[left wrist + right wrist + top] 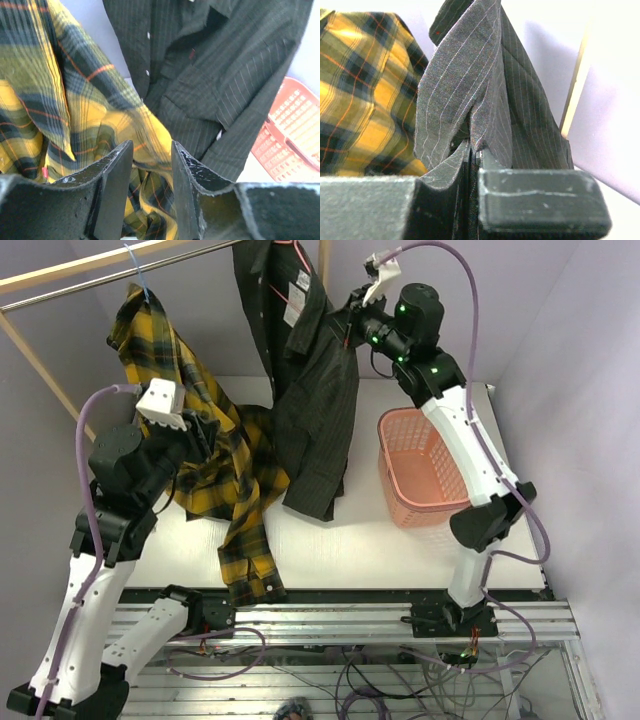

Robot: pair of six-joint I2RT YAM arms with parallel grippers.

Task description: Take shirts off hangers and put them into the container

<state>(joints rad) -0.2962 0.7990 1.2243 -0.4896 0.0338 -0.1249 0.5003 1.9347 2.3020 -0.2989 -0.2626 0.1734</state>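
Toward the back, by the table's (330, 550) left edge, your left claw (151, 155) stands partly spread, with the plaid shirt (225, 475) showing in its gap (the hem trails to the near edge). The basket (415, 508) sits at the right edge. Over the far edge, your right claw (472, 156) is pressed together, pinching the dark striped shirt (320, 410), which hangs beside the plaid one.
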